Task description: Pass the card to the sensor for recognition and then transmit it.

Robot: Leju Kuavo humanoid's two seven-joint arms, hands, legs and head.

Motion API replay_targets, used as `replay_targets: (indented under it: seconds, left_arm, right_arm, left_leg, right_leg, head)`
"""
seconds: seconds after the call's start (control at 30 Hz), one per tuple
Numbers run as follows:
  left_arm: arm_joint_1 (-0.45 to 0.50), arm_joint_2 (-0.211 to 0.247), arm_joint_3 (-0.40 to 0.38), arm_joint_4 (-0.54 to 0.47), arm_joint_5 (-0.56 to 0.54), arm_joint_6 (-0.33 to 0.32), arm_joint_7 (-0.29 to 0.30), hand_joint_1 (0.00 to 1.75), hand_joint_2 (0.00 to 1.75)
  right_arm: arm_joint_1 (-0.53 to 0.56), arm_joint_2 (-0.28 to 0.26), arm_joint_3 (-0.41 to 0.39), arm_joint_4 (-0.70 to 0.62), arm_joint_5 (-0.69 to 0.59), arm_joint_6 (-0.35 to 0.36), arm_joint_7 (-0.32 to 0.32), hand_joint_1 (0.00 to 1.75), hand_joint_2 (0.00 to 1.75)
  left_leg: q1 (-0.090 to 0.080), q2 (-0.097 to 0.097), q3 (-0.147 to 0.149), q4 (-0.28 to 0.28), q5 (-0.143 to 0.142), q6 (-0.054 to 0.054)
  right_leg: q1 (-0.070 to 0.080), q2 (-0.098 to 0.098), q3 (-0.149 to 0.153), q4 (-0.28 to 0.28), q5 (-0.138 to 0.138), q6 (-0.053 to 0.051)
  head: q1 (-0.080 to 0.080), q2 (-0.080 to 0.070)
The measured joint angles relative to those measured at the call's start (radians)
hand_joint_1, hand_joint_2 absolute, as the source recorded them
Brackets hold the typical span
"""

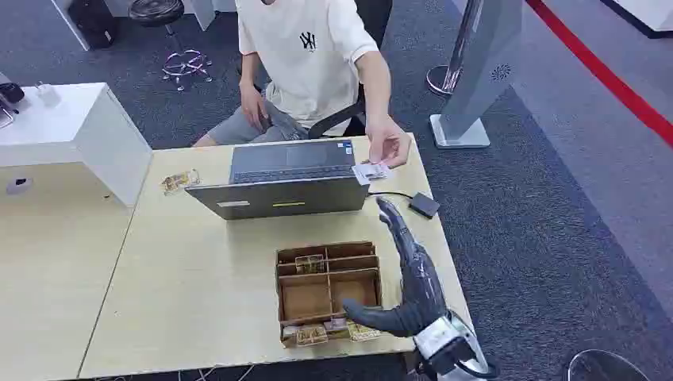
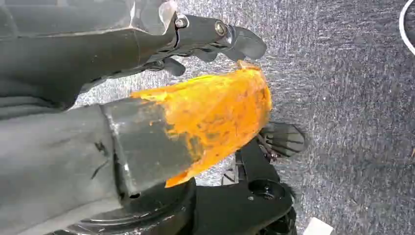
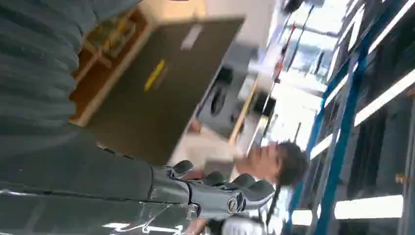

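Observation:
A person seated behind the table holds the white card (image 1: pixel 371 171) in a hand (image 1: pixel 389 147) just past the laptop's right corner. My right hand (image 1: pixel 413 274) reaches over the table's right side with its fingers stretched toward the card and its thumb spread, and it holds nothing. The fingertips stop a short way below the card. The small black sensor (image 1: pixel 424 205) lies on the table just right of those fingertips, on a black cable. In the right wrist view the fingers (image 3: pixel 220 192) point toward the person. My left hand (image 2: pixel 215 36) hangs over grey carpet, holding nothing.
A grey laptop (image 1: pixel 286 181) stands open toward the person at the table's middle. A wooden compartment box (image 1: pixel 327 290) with small items sits near the front edge, beside my right thumb. A white counter (image 1: pixel 71 131) stands at the left and a grey stand (image 1: pixel 476 71) beyond the table.

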Motion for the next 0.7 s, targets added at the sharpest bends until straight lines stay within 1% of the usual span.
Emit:
replay_targets:
  seconds: [0.03, 0.07, 0.1, 0.13, 0.17, 0.2, 0.23, 0.4, 0.57, 0.7]
  left_arm:
    - [0.0, 0.0, -0.001, 0.0, 0.0, 0.0, 0.0, 0.0, 0.0]
    - [0.0, 0.0, -0.005, 0.0, 0.0, 0.0, 0.002, 0.0, 0.0]
    - [0.0, 0.0, -0.008, 0.0, 0.0, 0.0, 0.005, 0.0, 0.0]
    - [0.0, -0.001, -0.017, 0.0, -0.001, -0.001, 0.007, 0.0, 0.0]
    - [-0.001, -0.001, -0.032, 0.0, -0.009, -0.002, 0.021, 0.0, 0.0]
    - [-0.002, -0.002, -0.051, 0.0, -0.02, -0.008, 0.034, 0.0, 0.0]
    - [-0.005, -0.005, -0.071, 0.0, -0.029, -0.011, 0.052, 0.0, 0.0]
    - [-0.013, -0.007, -0.096, 0.0, -0.038, -0.02, 0.062, 0.0, 0.0]
    - [-0.019, -0.007, -0.122, 0.0, -0.038, -0.023, 0.076, 0.0, 0.0]
    - [-0.024, -0.007, -0.133, 0.0, -0.038, -0.024, 0.079, 0.0, 0.0]
  right_arm:
    - [-0.001, 0.0, 0.004, -0.001, 0.016, -0.02, 0.003, 0.0, 1.75]
    - [-0.01, -0.002, 0.023, -0.006, 0.083, -0.108, 0.018, 0.0, 1.75]
    - [-0.015, -0.003, 0.035, -0.008, 0.117, -0.148, 0.026, 0.0, 1.75]
    - [-0.03, -0.004, 0.061, -0.01, 0.217, -0.26, 0.053, 0.0, 1.75]
    - [-0.057, -0.009, 0.087, -0.008, 0.39, -0.405, 0.113, 0.0, 1.75]
    - [-0.083, -0.009, 0.091, 0.0, 0.551, -0.452, 0.151, 0.0, 1.75]
    - [-0.114, 0.001, 0.065, 0.015, 0.702, -0.456, 0.162, 0.0, 1.75]
    - [-0.164, 0.027, 0.003, 0.054, 0.835, -0.458, 0.164, 0.0, 1.75]
    - [-0.207, 0.038, -0.038, 0.087, 0.968, -0.459, 0.227, 0.0, 1.75]
    - [-0.228, 0.038, -0.05, 0.108, 0.998, -0.459, 0.254, 0.0, 1.75]
  left_leg:
    - [0.0, 0.0, 0.0, 0.0, 0.0, 0.0]
    - [0.0, 0.0, 0.0, 0.0, 0.0, 0.0]
    - [0.0, 0.0, 0.0, 0.0, 0.0, 0.0]
    - [0.0, 0.0, 0.0, 0.0, 0.0, 0.0]
    - [0.0, 0.0, 0.0, 0.0, 0.0, 0.0]
    - [0.0, 0.0, 0.0, 0.0, 0.0, 0.0]
    - [0.0, 0.0, 0.0, 0.0, 0.001, 0.0]
    - [0.0, 0.0, 0.0, 0.0, 0.002, 0.0]
    - [0.0, 0.0, 0.0, 0.0, 0.002, -0.001]
    - [0.0, 0.0, 0.0, 0.0, 0.002, -0.001]
  right_leg:
    - [0.0, 0.0, 0.0, 0.0, 0.0, 0.0]
    - [0.0, 0.0, 0.0, 0.0, 0.0, 0.0]
    - [0.0, 0.0, 0.0, 0.0, 0.0, 0.0]
    - [0.0, 0.0, 0.0, 0.0, 0.0, 0.0]
    - [0.0, 0.0, 0.0, 0.0, 0.0, 0.0]
    - [0.0, 0.0, 0.0, 0.0, 0.0, 0.0]
    - [0.0, 0.0, 0.0, 0.0, 0.001, 0.0]
    - [0.0, 0.0, 0.0, 0.0, 0.001, 0.0]
    - [0.0, 0.0, 0.0, 0.0, 0.001, -0.001]
    - [0.0, 0.0, 0.0, 0.0, 0.001, -0.001]
  head:
    - [0.0, 0.0]
    - [0.0, 0.0]
    - [0.0, 0.0]
    - [0.0, 0.0]
    - [0.0, 0.0]
    - [0.0, 0.0]
    - [0.0, 0.0]
    - [0.0, 0.0]
    - [0.0, 0.0]
    - [0.0, 0.0]
